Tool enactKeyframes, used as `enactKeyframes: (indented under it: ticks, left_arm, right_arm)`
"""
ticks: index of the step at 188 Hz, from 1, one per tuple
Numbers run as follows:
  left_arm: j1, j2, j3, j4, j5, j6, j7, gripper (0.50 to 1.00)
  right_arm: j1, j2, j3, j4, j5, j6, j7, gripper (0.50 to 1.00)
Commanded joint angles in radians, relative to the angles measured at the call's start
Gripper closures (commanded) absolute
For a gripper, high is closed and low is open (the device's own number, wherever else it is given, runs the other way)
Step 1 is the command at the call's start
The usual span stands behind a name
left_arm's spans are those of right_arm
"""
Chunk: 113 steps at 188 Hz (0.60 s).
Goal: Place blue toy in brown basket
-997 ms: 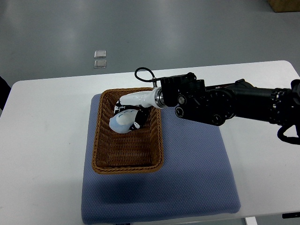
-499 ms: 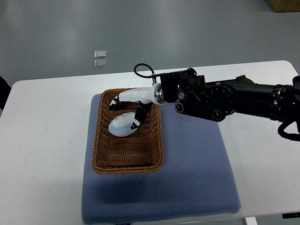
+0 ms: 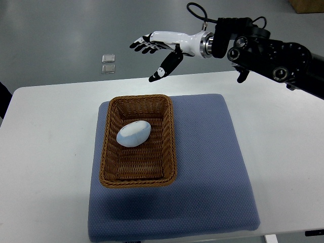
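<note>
White counter (image 3: 50,152) and blue mat (image 3: 212,167) carry the brown basket (image 3: 137,177), where the blue toy (image 3: 133,133) already lies, so we should carry our right hand (image 3: 157,48), fingers spread and empty, well clear above the basket's far rim.

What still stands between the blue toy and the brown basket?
Nothing visible. The blue toy already lies inside the brown basket, on its woven floor. The right hand is open and raised beyond the table's far edge, holding nothing.
</note>
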Motion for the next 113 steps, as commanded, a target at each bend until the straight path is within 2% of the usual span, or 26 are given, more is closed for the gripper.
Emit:
enactKeyframes:
  ticks: [1,35,64,113]
  left_arm:
    - [0.000,0.000,0.001,-0.001,0.000,-0.002,0.000,0.500]
    - [0.000,0.000,0.000,-0.001,0.000,-0.002,0.000,0.500]
    - [0.000,0.000,0.003,-0.001,0.000,-0.002,0.000,0.500]
    - [0.000,0.000,0.006,-0.003,0.000,-0.005,0.000,0.500]
  right_arm:
    - [-0.061,-0.048,0.104,-0.022,0.105,-0.010,0.001,0.589]
    - [-0.188,-0.040,0.317,-0.143,0.257,-0.013,0.009,0.589]
    - [-0.315,-0.032,0.504,-0.235,0.391,-0.011,0.106,0.589]
    - [-0.449,0.034,0.564,-0.296,0.668,-0.011,0.122,0.587]
